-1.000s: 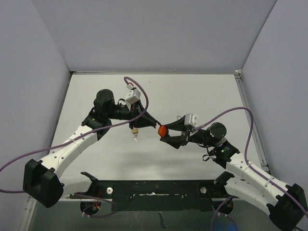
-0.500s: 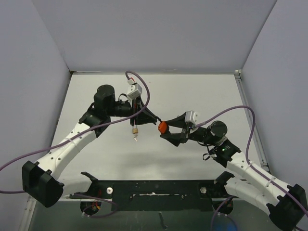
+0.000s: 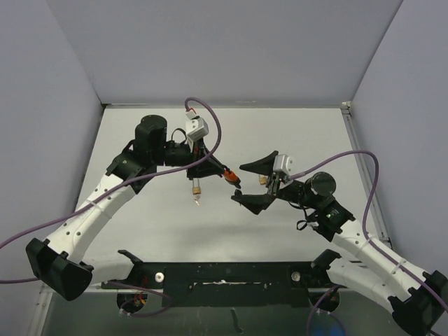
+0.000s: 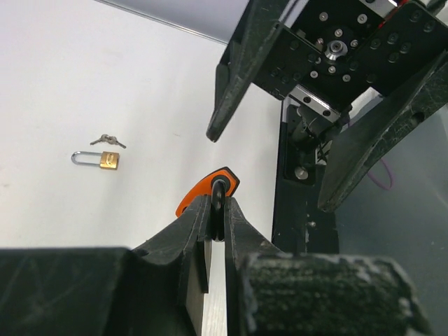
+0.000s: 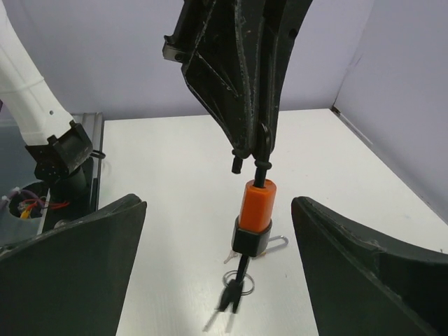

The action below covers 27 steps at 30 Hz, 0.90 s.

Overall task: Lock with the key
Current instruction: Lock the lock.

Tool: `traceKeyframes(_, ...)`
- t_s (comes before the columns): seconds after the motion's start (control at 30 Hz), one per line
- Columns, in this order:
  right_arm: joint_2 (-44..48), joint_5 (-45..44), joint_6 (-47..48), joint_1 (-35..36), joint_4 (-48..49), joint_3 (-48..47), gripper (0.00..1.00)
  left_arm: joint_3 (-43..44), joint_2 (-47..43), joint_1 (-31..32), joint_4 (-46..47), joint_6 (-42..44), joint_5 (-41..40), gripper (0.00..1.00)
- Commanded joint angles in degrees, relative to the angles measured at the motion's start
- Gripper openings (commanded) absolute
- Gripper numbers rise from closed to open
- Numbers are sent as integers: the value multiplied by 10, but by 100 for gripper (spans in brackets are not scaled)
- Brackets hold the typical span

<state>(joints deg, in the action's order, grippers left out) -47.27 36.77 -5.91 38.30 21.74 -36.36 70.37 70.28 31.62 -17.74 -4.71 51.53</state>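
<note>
Orange padlock [image 5: 256, 203] hangs by its shackle [image 5: 263, 162] just below your left gripper [image 4: 218, 208], which is clamped on it so the key end faces down. Your right gripper [image 3: 238, 183] stands spread wide either side, with the key [image 5: 236, 276] apparently beneath.

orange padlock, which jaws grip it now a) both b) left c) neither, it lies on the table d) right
B: the left gripper has its jaws pinched on the shackle of the orange padlock, while the right gripper has its jaws wide apart on either side, not touching it.
</note>
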Motion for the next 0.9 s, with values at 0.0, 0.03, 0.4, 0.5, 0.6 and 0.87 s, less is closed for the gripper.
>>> traceKeyframes(0.0, -2, -26, -21, -7, -5, -44, 92, 71, -18, 16, -44, 74, 0, 0)
traceKeyframes(0.03, -4, -27, -23, -12, -9, -46, 92, 81, -18, 21, -54, 84, -5, 0)
traceKeyframes(0.4, -24, 38, -13, -39, -16, -54, 91, 167, 3, 162, -170, 161, -280, 0)
traceKeyframes(0.5, -38, 62, -6, -42, -22, -62, 86, 170, 8, 190, -175, 175, -307, 0)
traceKeyframes(0.6, -46, 76, -10, -51, -18, -60, 78, 153, -5, 192, -144, 179, -311, 0)
traceKeyframes(0.87, -90, 169, -93, -104, 111, -12, 75, 135, -15, 193, -139, 183, -328, 0)
